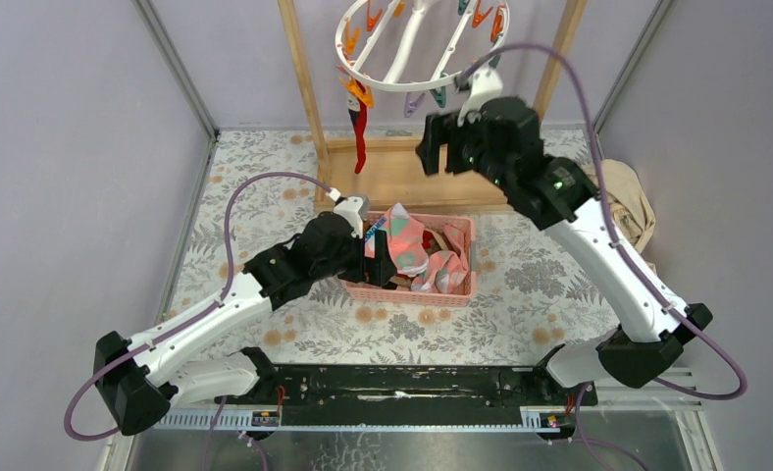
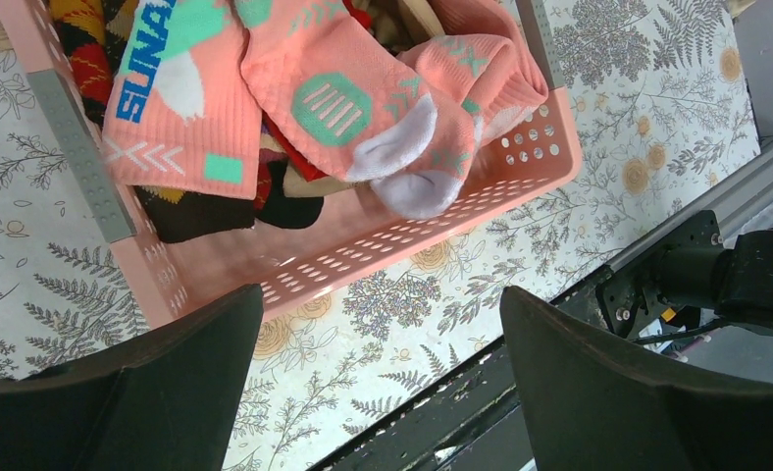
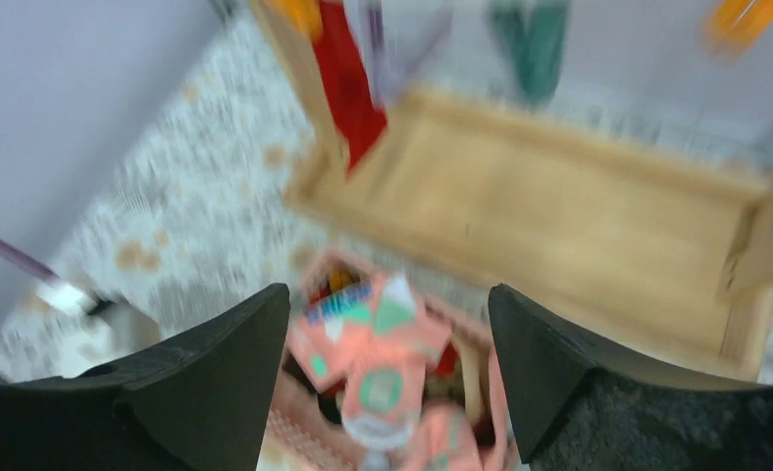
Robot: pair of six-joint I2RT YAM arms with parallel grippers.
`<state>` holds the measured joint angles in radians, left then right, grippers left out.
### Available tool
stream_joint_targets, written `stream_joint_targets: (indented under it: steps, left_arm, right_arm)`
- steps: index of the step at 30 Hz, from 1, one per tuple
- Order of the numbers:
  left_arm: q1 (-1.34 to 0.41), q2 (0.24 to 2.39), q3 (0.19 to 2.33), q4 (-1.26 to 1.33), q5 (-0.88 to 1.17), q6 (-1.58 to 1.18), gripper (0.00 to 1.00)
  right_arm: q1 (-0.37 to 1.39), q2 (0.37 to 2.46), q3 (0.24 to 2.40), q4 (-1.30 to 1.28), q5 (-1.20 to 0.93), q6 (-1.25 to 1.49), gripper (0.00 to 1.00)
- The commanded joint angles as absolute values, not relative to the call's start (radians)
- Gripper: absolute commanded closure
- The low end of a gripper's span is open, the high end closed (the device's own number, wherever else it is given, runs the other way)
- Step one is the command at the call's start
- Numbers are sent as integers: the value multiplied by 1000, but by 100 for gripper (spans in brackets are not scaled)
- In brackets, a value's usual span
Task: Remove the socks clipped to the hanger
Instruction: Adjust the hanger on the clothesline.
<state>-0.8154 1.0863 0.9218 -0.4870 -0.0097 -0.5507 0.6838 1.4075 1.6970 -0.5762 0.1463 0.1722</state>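
hanging clipped at the hanger's (image 1: 402, 89) left edge is one red sock (image 1: 360, 137); other socks (image 2: 343, 98) lie in the basket (image 2: 520, 167). the right gripper (image 1: 444, 147) hovers just below the hanger, fingers spread, empty. the left gripper (image 2: 383, 392) hangs over the basket, fingers spread wide.

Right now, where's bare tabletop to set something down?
Free: floral tabletop between pink basket and front rail; also right of the basket, up to the right arm. Crowded: basket heaped with socks; left arm crowds its left side.
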Motion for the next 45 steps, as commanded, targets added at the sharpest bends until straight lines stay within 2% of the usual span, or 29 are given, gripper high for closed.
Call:
stream_joint_targets:
  steps: [1, 7, 9, 15, 23, 31, 38, 45]
  left_arm:
    - [-808, 1072, 953, -488, -31, -535, 2]
    - [-806, 1058, 951, -490, -34, -530, 2]
    - [-805, 1054, 950, -495, -35, -528, 1]
    - [-801, 1058, 975, -514, -27, -518, 2]
    - [-801, 1046, 1019, -546, -32, -514, 2]
    - [-801, 1062, 1038, -550, -35, -508, 2]
    - [-801, 1075, 1051, -561, -41, -503, 2]
    - [-799, 1090, 1068, -572, -47, -497, 2]
  right_arm:
    - [680, 1476, 1966, -526, 259, 103, 19]
    - [678, 1653, 2269, -537, 332, 34, 21]
    - [666, 1682, 2297, -517, 366, 12, 22]
    - [595, 1798, 2406, -514, 285, 23, 20]
    - [534, 1881, 2400, -545, 380, 37, 27]
    - [387, 1899, 2391, -548, 334, 90, 29]
    - [232, 1947, 2441, -526, 217, 149, 27]
    - [143, 1918, 2421, -382, 56, 182, 19]
